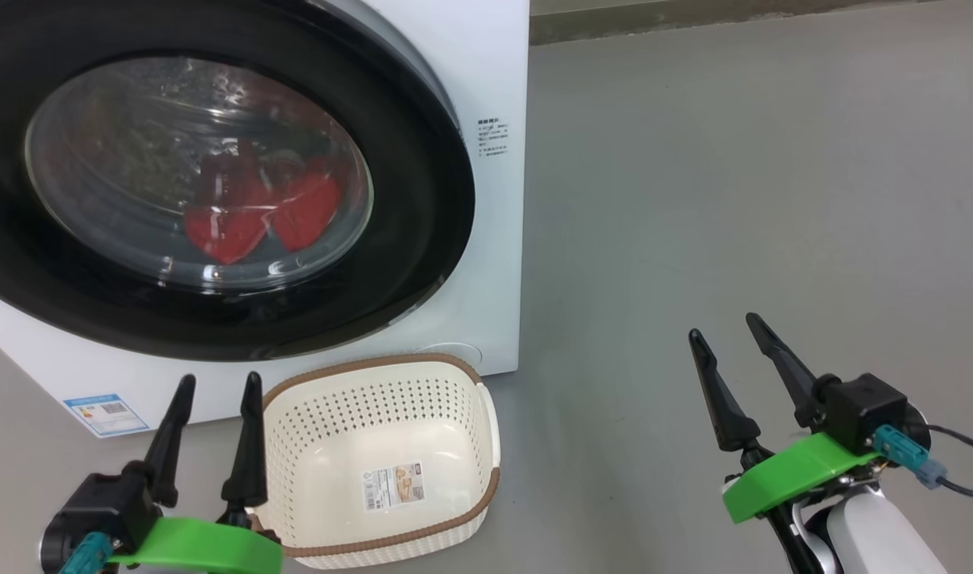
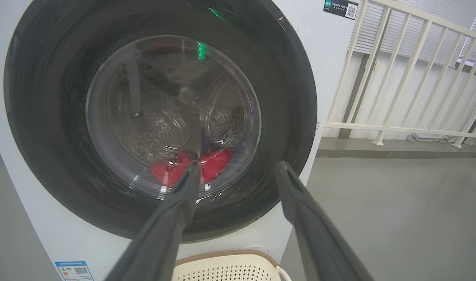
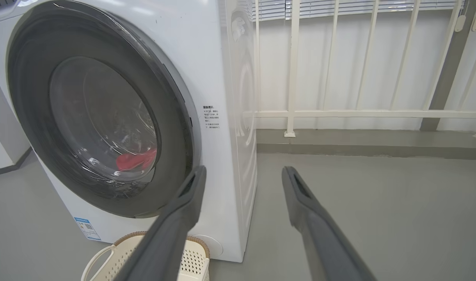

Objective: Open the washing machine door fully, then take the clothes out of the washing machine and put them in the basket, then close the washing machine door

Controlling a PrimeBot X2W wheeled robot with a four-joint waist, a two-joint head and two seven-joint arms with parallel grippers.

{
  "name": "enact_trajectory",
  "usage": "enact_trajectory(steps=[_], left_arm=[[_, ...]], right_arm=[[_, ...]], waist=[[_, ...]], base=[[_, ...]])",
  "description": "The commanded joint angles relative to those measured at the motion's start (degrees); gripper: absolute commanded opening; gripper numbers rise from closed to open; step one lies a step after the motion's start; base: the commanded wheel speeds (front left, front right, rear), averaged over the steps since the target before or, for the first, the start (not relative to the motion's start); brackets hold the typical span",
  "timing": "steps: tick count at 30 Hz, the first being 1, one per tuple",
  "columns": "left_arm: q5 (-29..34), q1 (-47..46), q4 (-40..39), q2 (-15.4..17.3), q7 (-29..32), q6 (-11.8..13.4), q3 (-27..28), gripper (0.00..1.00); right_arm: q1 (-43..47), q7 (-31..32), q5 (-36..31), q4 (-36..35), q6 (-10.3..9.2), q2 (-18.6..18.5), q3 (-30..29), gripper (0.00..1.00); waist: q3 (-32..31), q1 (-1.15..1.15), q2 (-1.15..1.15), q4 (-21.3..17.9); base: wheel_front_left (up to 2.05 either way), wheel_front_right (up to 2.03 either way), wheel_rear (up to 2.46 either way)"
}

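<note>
Both grippers sit lowest in the head view, jaws spread wide and holding nothing. The left gripper (image 1: 219,381) is just beside the basket's left rim, and the right gripper (image 1: 724,327) is well apart over the bare floor (image 1: 734,159).

Behind them stands the washing machine (image 1: 486,80). Its door (image 1: 423,199) is shut flat against the front, so the first step is not yet begun. The basket (image 1: 375,363) stands empty on the floor against the machine, below the door's lower right. The clothes (image 1: 255,215) lie low in the drum behind the glass.

The door lies ahead of and above the left jaws, which point at its lower right rim. From the right jaws it lies off to the left, right rim nearest. The left arm looks closer. I cannot tell which side the door hinges on.
</note>
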Motion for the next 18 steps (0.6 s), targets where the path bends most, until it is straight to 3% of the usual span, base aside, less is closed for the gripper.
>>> enact_trajectory(steps=[1,8,18], left_arm=[[2.09,-2.46,-1.54,0.97,-0.91,-0.31,1.96,1.0],[6.32,-2.51,-1.96,1.01,-2.01,-0.33,2.13,1.0],[6.46,-2.17,-0.6,1.01,-2.01,-0.33,1.89,1.0]], right_arm=[[-2.87,-0.92,-1.82,-1.24,-0.05,-0.4,1.59,1.0],[-3.47,-2.02,-5.95,-1.0,-0.05,-0.62,2.03,1.0],[-2.66,-2.02,-6.07,-0.96,-0.05,-0.61,1.64,1.0]], waist=[[0.0,0.0,0.0,-0.03],[0.02,0.0,0.0,-0.26],[-0.9,0.0,0.0,0.07]], base=[[0.0,0.0,0.0],[0.0,0.0,0.0],[0.0,0.0,0.0]])
